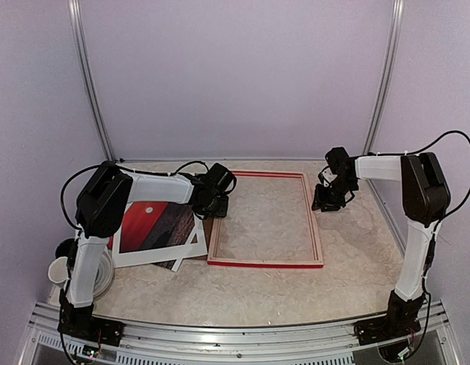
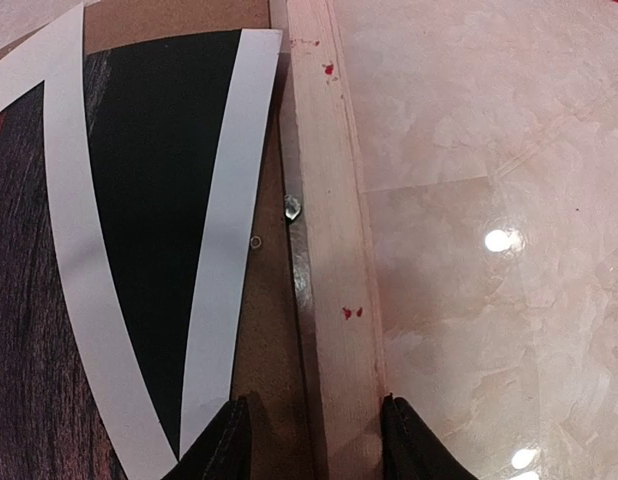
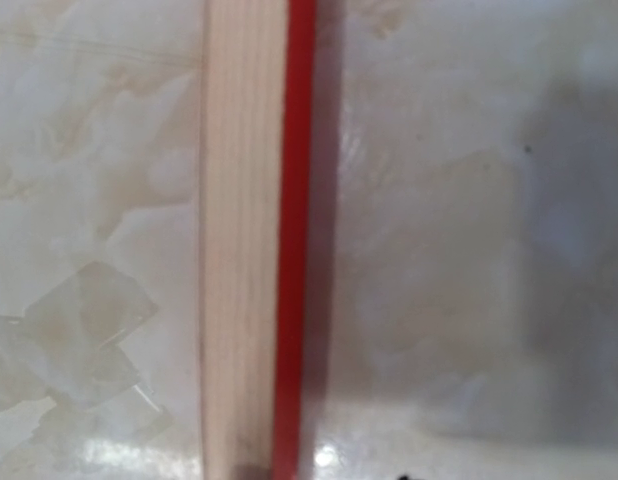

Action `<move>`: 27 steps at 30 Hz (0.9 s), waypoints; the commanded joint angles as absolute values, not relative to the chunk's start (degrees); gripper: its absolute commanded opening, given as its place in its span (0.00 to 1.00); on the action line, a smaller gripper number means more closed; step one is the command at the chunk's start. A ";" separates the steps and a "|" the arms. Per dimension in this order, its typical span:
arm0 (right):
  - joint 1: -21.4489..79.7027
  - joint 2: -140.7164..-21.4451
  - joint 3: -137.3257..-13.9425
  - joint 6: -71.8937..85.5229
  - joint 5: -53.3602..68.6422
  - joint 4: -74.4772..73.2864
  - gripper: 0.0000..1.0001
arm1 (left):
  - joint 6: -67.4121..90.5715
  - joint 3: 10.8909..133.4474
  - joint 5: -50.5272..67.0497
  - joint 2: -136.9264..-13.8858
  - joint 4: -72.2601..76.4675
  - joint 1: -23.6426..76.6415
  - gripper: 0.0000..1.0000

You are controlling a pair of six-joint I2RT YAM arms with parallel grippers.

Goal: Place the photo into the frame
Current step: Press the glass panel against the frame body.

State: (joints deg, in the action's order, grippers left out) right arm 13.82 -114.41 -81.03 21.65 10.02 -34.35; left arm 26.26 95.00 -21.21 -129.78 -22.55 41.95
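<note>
The frame (image 1: pixel 265 262) lies flat on the table with its pale wood back up and red showing at the edges. The photo (image 1: pixel 155 224), a red sky with a white sun and a white border, lies left of the frame, partly under my left arm. My left gripper (image 1: pixel 212 204) is over the frame's left rail near its middle. In the left wrist view the gripper (image 2: pixel 314 445) is open, its fingers (image 2: pixel 224 445) straddling the wooden rail (image 2: pixel 334 300) and a strip of brown board. My right gripper (image 1: pixel 330 199) hovers just outside the right rail (image 3: pixel 244 250); its jaws are hidden.
A brown backing board (image 2: pixel 269 340) lies under the photo (image 2: pixel 29 330), with a dark, white-banded sheet (image 2: pixel 154 200) on it. A small metal tab (image 2: pixel 292 207) sits on the rail's outer edge. A white roll (image 1: pixel 106 277) and a small white cup (image 1: pixel 58 268) stand by the left arm's base.
</note>
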 commanded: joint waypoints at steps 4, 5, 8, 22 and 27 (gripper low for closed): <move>14.59 -113.73 -80.52 20.91 9.71 -34.10 0.36 | 25.59 96.00 -22.72 -130.88 -24.14 42.36 0.45; 14.59 -113.80 -80.63 20.89 9.53 -34.17 0.36 | 25.59 96.00 -22.68 -130.73 -24.02 42.35 0.44; 14.76 -114.19 -80.97 20.84 8.75 -34.58 0.36 | 25.65 96.13 -22.20 -130.37 -23.73 42.36 0.45; 16.82 -117.71 -82.79 21.16 6.32 -35.60 0.36 | 26.19 93.21 -20.44 -126.45 -20.12 42.19 0.53; 17.16 -118.21 -82.96 21.14 5.09 -36.06 0.36 | 26.45 92.86 -19.43 -126.04 -19.90 41.84 0.53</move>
State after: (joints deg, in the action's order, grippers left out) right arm 16.40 -116.18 -82.08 21.47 7.55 -34.44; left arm 26.35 93.82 -20.56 -128.64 -21.19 42.09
